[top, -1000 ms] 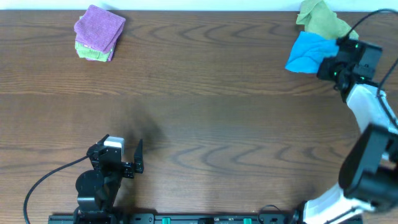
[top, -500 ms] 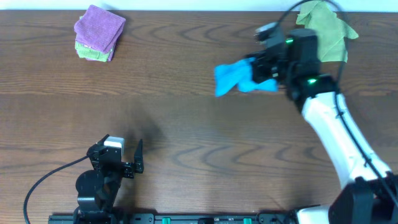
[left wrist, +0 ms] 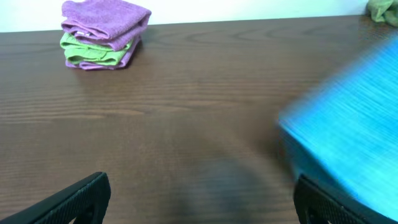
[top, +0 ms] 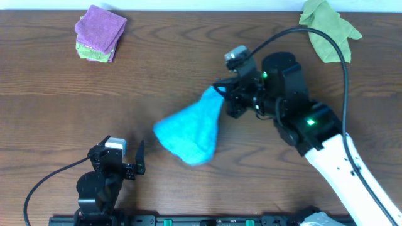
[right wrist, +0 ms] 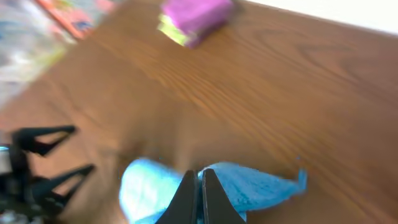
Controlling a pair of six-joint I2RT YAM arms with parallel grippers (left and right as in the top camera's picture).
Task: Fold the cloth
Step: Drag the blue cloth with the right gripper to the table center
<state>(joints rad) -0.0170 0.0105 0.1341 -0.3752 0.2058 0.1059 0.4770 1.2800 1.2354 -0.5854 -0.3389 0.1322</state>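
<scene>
The sky-blue cloth [top: 188, 129] hangs bunched and blurred from my right gripper [top: 221, 94] above the table's middle. In the right wrist view the gripper's fingers [right wrist: 198, 182] are pinched shut on the cloth [right wrist: 249, 186], which spreads below them. The cloth also shows blurred at the right of the left wrist view [left wrist: 351, 124]. My left gripper [top: 129, 157] rests near the front left edge, open and empty; its fingertips [left wrist: 199, 196] frame bare table. The white tag is not visible.
A purple folded cloth on a green one [top: 99, 32] lies at the back left, also in the left wrist view [left wrist: 102, 34] and right wrist view [right wrist: 196, 18]. An olive-green cloth [top: 326, 28] lies at the back right.
My right arm has swung the blue cloth from the back right corner leftward and forward to the table's middle. The left arm has not moved.
</scene>
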